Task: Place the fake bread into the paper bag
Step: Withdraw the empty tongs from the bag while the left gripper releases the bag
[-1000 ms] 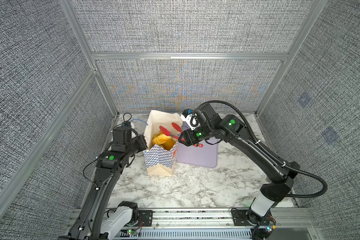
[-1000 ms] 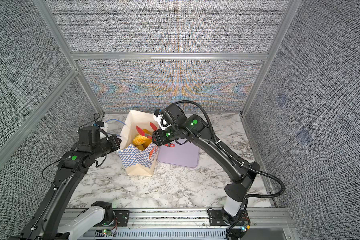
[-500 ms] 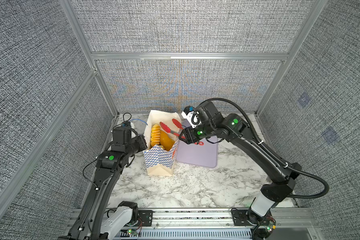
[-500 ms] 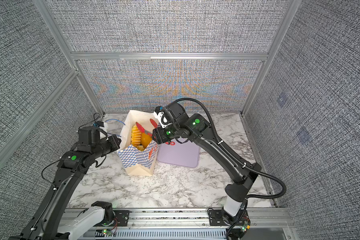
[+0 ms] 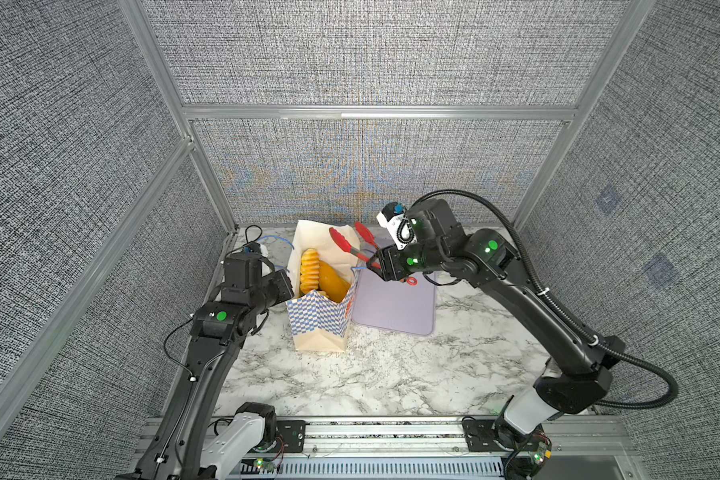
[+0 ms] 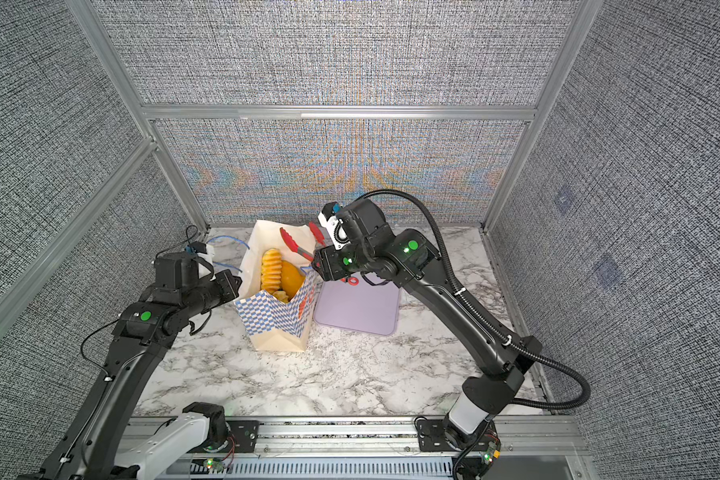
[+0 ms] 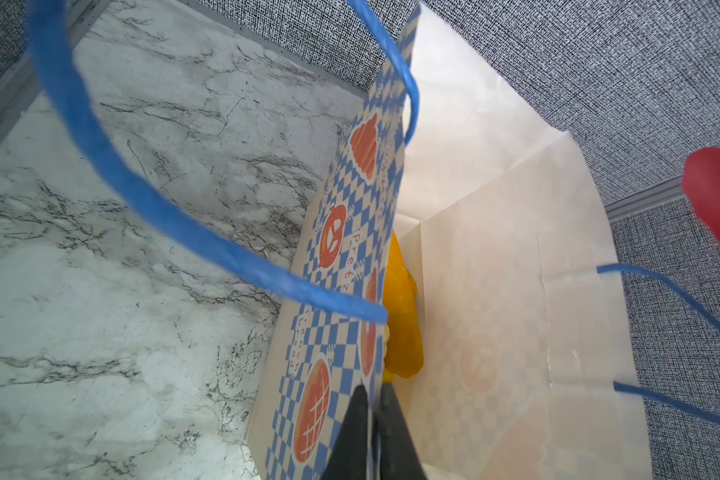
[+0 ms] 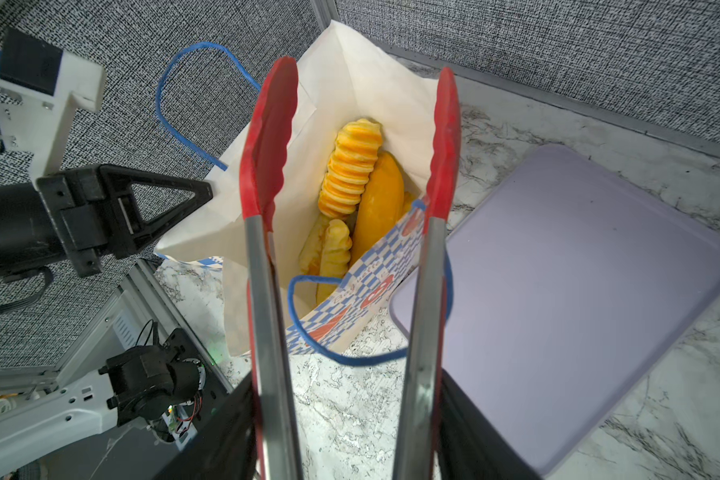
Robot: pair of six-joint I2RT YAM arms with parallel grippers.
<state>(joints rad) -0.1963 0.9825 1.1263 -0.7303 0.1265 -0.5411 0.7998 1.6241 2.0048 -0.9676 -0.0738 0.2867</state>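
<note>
Jaws of the right gripper (image 5: pixel 377 266) are clamping red tongs (image 8: pixel 269 158), whose tips are gaping empty. Jaws of the left gripper (image 7: pixel 375 415) are pinching the paper bag (image 5: pixel 319 320) rim. Inside, fake bread (image 8: pixel 352 174) is standing upright, at 9 o'clock from the right jaws seen from above; a tray (image 5: pixel 395 307) is lying at 3 o'clock of the bag.

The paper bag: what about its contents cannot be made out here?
- Fake bread count: in the right wrist view the paper bag wall and red tongs cover the lower pieces.
- Left wrist view: the bag's checkered wall hides most bread; the picture edge cuts off the tongs.
- Both top views: bag's floor, under bread.
</note>
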